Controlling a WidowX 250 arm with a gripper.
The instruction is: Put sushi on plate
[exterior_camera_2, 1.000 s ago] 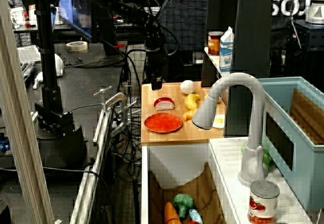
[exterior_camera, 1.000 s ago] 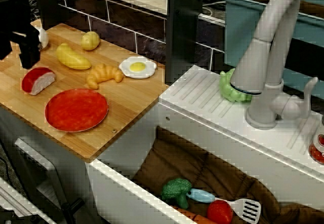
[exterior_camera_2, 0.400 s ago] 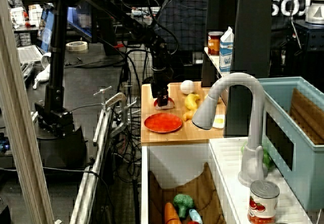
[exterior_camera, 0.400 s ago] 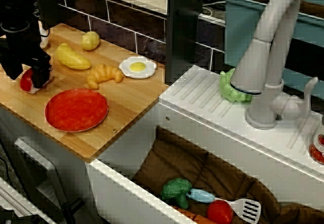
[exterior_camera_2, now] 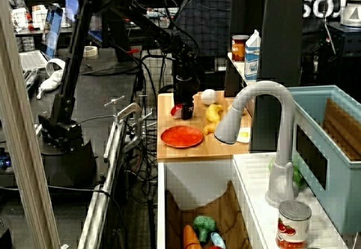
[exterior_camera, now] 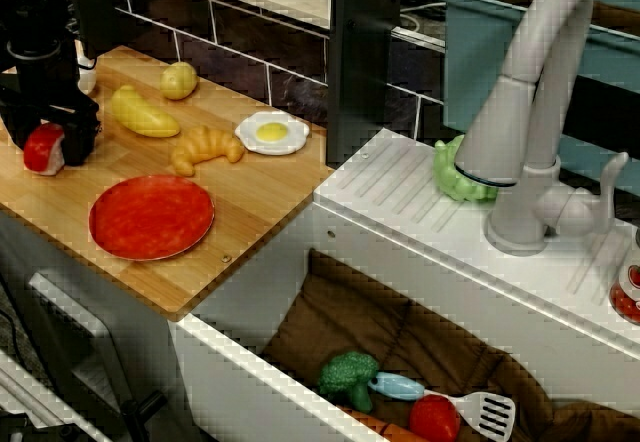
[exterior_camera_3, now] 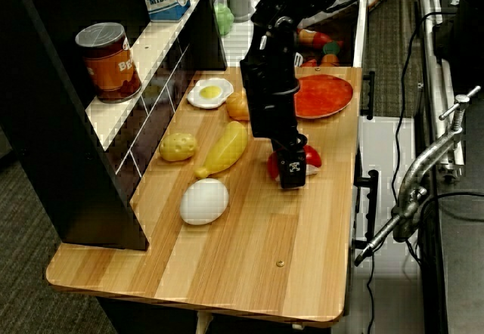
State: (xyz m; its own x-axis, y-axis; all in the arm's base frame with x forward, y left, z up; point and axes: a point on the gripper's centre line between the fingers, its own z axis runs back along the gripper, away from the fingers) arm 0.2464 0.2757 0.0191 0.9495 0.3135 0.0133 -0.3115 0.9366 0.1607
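Note:
The sushi point(exterior_camera: 40, 149), a glossy red dome over a white base, sits tilted between my gripper's fingers near the left edge of the wooden board point(exterior_camera: 250, 197). My gripper point(exterior_camera: 55, 142) points down and is shut on it. In the side view the sushi point(exterior_camera_3: 311, 157) shows red on both sides of the black fingers point(exterior_camera_3: 291, 175), right at board level. The red-orange plate point(exterior_camera: 150, 217) lies flat with nothing on it, a short way in front and to the right of the gripper. It also shows as the plate point(exterior_camera_3: 324, 96) beyond the arm.
A banana point(exterior_camera: 143, 112), a potato point(exterior_camera: 178, 80), a croissant point(exterior_camera: 205, 147) and a fried egg point(exterior_camera: 272, 132) lie behind the plate. A white egg point(exterior_camera_3: 204, 201) rests near the shelf. To the right stand the faucet point(exterior_camera: 530, 112) and a sink point(exterior_camera: 400, 362) holding toy foods.
My gripper came down from above the board onto the sushi and closed on it. The sushi has shifted left and tipped up with the fingers. The plate has not moved.

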